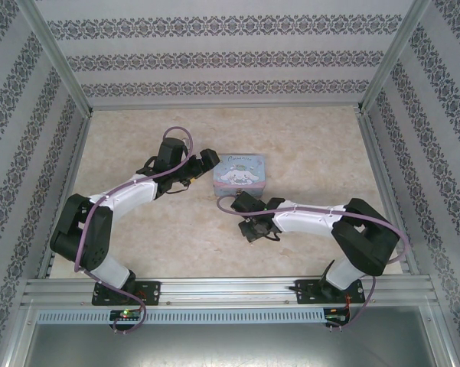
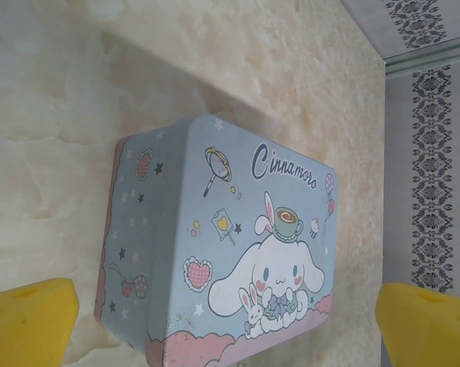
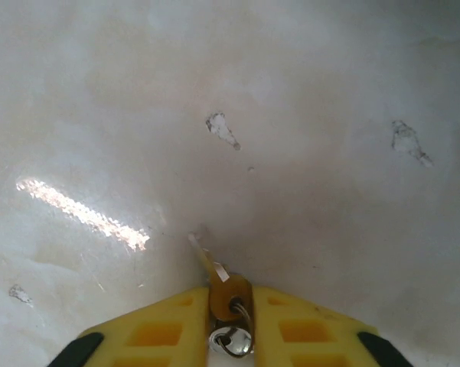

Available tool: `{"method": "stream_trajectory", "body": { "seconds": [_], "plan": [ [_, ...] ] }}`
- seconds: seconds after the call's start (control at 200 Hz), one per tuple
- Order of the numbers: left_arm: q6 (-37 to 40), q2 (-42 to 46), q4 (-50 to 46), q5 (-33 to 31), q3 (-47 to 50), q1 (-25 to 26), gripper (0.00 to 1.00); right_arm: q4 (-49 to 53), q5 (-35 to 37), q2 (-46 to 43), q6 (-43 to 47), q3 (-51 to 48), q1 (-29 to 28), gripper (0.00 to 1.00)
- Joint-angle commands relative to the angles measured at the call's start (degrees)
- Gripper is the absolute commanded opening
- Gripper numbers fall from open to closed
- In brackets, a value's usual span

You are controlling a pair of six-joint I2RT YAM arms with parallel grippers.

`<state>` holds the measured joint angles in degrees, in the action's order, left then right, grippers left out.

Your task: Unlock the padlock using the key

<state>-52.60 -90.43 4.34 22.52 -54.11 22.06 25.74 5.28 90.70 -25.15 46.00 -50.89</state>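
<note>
Key (image 3: pixel 228 297) sat pinched between the yellow fingers (image 3: pixel 161 330) of the right gripper (image 3: pixel 230 306). The pads were closed against both sides of its brassy head. A small silvery ring (image 3: pixel 231 342) hung through the head at the near end. The thin blade pointed away from the wrist, slanting to the left, with its tip low over the pale marbled table (image 3: pixel 306 115). Whether the tip touched the surface could not be told.

From the top camera, both arm bases were bolted to the metal rail (image 1: pixel 230 290) at the near edge. The right gripper (image 1: pixel 254 225) was turned down toward the table (image 1: pixel 314 145), just in front of the light-blue cartoon tin (image 1: pixel 240 172).

Beyond it, the tin lay flat on the table with its lid up. The left gripper (image 1: pixel 201 163) hovered just beside the tin's left end, apart from it. In the left wrist view, the fingers (image 2: pixel 30 317) of the left gripper (image 2: pixel 228 310) were spread wide and held nothing. The tin (image 2: pixel 237 252) lay ahead of them, with its picture of a white long-eared dog facing up.

Farthest off stood the patterned back wall (image 1: pixel 214 53).
</note>
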Motion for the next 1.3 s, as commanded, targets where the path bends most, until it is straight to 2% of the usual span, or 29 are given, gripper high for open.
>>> {"method": "stream_trajectory", "body": {
  "seconds": [0.0,0.115,0.28,0.615,0.954,1.189,1.294],
  "plan": [
    [-0.48,-0.53,2.11,1.0,0.58,0.25,1.0,-1.61,2.68,3.48,0.13,-1.7,-0.15,0.1],
    [-0.23,-0.26,1.99,1.1,0.7,0.22,1.0,-1.57,1.7,1.65,0.41,-2.05,0.31,0.0],
    [-0.13,0.09,1.91,1.29,0.61,0.17,1.0,-2.59,-3.15,-3.92,0.89,-3.05,3.4,0.0],
    [-2.25,0.43,4.03,4.43,0.31,0.71,0.99,-12.32,-24.06,-15.08,-1.14,-6.7,15.39,0.0],
    [-9.49,-1.88,12.06,9.81,-1.65,4.36,1.0,-25.91,-45.89,-18.98,-3.78,-6.91,26.01,0.0],
    [-13.75,-3.6,16.26,10.18,-2.26,7.51,0.98,-33.08,-50.56,-17.64,-8.66,-6.54,30.79,0.0],
    [-17.71,-4.46,19.64,9.92,-1.56,8.48,0.96,-33.28,-49.83,-17.07,-9.64,-5.75,31.33,0.0]
  ]
}}
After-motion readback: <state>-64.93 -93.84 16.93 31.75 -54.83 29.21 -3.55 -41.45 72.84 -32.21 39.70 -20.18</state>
